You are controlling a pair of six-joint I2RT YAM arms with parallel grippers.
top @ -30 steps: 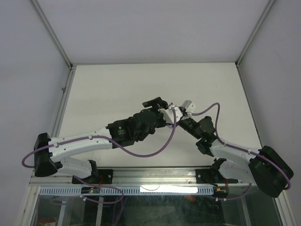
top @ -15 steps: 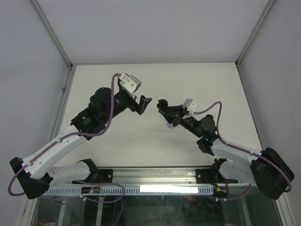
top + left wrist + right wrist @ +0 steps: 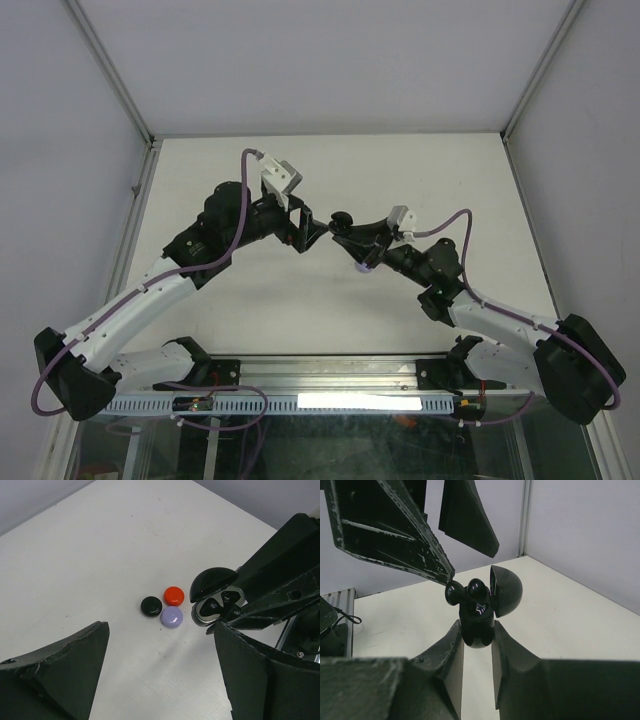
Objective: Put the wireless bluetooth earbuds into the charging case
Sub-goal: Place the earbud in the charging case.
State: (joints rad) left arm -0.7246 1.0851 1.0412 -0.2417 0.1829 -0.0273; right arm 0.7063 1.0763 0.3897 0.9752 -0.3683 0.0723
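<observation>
Right wrist view shows it best: the right gripper [image 3: 476,632] is clamped tight on the charging case [image 3: 479,611], which looks lifted off the bench [image 3: 560,610]. Its lid [image 3: 506,591] is flipped open. Both earbuds [image 3: 476,589] sit in the top, though the one away from the lid seems to stick out a bit. The left gripper [image 3: 160,630] is spread wide with nothing in it, hovering just beside the case. I'd say the job now is seating. Come down slowly with one fingertip on the high bud, hold the case steady, and don't bump the lid.
</observation>
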